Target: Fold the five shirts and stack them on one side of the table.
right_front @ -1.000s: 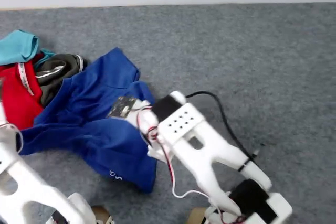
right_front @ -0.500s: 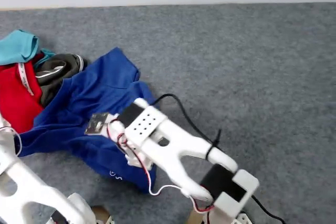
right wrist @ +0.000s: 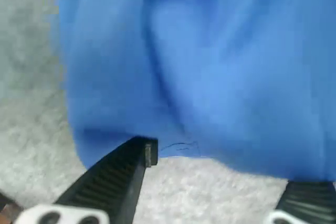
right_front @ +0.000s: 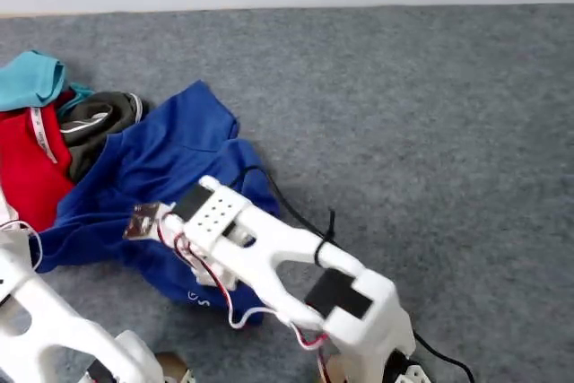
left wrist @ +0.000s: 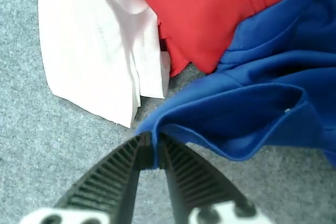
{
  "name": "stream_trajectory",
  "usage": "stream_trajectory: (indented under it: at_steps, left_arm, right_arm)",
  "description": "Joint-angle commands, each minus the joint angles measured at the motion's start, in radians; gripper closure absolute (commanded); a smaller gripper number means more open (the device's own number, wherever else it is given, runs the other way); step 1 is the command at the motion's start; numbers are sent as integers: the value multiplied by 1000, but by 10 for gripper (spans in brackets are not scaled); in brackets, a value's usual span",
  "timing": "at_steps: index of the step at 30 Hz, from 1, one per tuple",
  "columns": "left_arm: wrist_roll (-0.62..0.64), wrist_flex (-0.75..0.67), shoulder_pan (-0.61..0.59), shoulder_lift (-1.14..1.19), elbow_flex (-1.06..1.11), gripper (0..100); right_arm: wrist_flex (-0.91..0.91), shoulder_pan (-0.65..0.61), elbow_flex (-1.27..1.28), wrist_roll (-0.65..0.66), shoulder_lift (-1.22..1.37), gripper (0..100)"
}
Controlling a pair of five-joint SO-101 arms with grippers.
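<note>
Blue shirt (right_front: 152,177) lies crumpled on the grey bench (right_front: 404,114), stretching roughly from the near left toward the far middle. At its near left corner, the left gripper (left wrist: 154,145) is clamped on the hem. The right gripper (right wrist: 220,174) hangs over the shirt's near edge, jaws spread and holding nothing. Cloth lies directly below it, so we judge a short descent would catch that edge. Just beside the held corner sits a white shirt (left wrist: 94,40). Farther off, a red shirt (right_front: 27,168), an olive shirt (right_front: 99,118) and a teal shirt (right_front: 31,78) are heaped at the far left.
</note>
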Motion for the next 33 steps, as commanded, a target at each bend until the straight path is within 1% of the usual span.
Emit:
stream_trajectory:
  at_steps: [1, 3, 4, 6, 9, 11, 13, 16, 20, 26, 28, 33]
  left_arm:
    - [8, -20, -2, -8, -4, 995]
    - [8, -20, -2, -8, -5, 995]
    - [8, -20, -2, -8, -7, 995]
    - [8, -20, -2, -8, -8, 995]
    - [5, -20, -2, -8, -10, 995]
    - [5, -20, -2, -8, -10, 995]
    - [5, -20, 5, -8, -12, 995]
    - [5, -15, 41, -17, -15, 995]
    - [8, 25, 91, -17, -74, 995]
    - [11, 68, 160, -17, -153, 995]
    - [35, 80, 178, -17, -180, 995]
    - [60, 80, 238, -14, -206, 995]
  right_arm:
    - [30, 33, -157, 9, 79, 608]
    - [77, 31, -226, 9, 139, 615]
    - [102, 30, -255, 9, 166, 637]
    - [148, 33, -315, 9, 219, 722]
    - [214, 59, -402, 11, 268, 893]
    - [262, 93, -457, 11, 272, 957]
    - [298, 136, -511, 11, 271, 968]
    - [303, 217, -549, 12, 231, 983]
    - [303, 294, -551, 44, 137, 987]
    - [303, 378, -551, 44, -5, 987]
    - [303, 417, -551, 46, -45, 988]
    - [271, 518, -551, 46, -67, 988]
